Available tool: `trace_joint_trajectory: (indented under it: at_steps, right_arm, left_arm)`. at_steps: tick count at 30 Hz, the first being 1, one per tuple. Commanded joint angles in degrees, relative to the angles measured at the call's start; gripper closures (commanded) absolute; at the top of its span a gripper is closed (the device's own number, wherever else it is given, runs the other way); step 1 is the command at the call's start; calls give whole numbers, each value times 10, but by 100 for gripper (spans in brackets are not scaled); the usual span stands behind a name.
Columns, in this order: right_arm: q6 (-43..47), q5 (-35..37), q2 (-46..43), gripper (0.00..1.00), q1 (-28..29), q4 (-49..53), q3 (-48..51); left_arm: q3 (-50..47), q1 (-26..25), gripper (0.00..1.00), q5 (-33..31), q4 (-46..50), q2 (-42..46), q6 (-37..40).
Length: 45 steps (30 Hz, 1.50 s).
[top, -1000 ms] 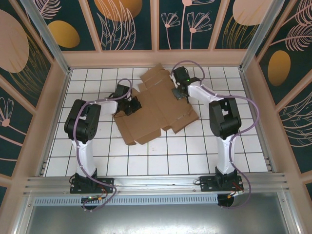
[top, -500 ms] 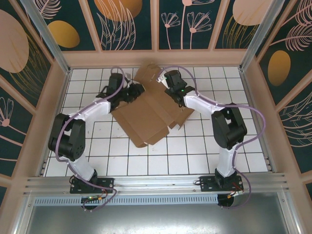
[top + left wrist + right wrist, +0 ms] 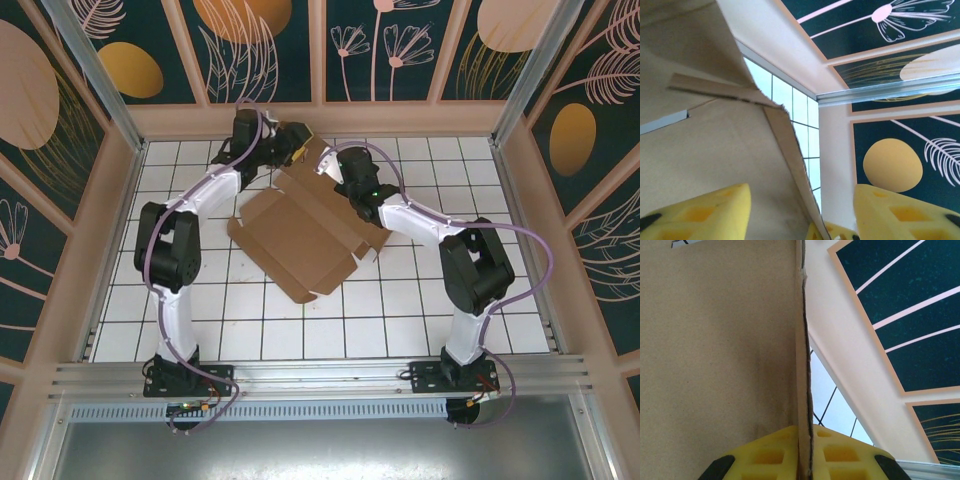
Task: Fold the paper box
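Brown paper box (image 3: 300,235) edge pinched tight in right tool (image 3: 804,452), left tool (image 3: 800,215) gaping — box rim in its gap, ungripped

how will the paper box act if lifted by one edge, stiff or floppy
Probably stiff within panels but hinging at creases: the paper box bends up at its far end while the rest lies flat. Likely light, since the right gripper holds it pinched on one thin edge. That frayed edge may tear.
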<state>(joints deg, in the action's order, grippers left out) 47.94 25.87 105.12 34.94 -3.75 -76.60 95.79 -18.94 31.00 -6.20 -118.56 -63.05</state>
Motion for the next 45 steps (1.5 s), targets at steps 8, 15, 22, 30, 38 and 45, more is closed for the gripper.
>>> trace_joint_trajectory:
  at_steps: [8, 15, 22, 30, 38, 45]
  right_arm:
    - [39, 3, -23, 87, 22, -53, 15]
    - [64, -11, -29, 84, 29, -50, 19]
    - [66, -39, -40, 82, 31, -39, 23]
    - [-173, -235, -138, 40, 23, 107, -25]
    - [-433, -343, -199, 60, 46, 136, 37]
    - [-515, -298, -145, 93, 149, 136, 133]
  left_arm:
    - [116, -10, 37, -1, 74, -73, -7]
    - [139, -15, 50, -3, 120, -107, 10]
    - [87, -15, 94, 8, 54, -90, -6]
    - [-29, -15, 100, -10, -89, -19, -36]
    - [-142, -9, 100, -95, -199, 49, -78]
    - [-183, -8, 100, -155, -224, 66, -100]
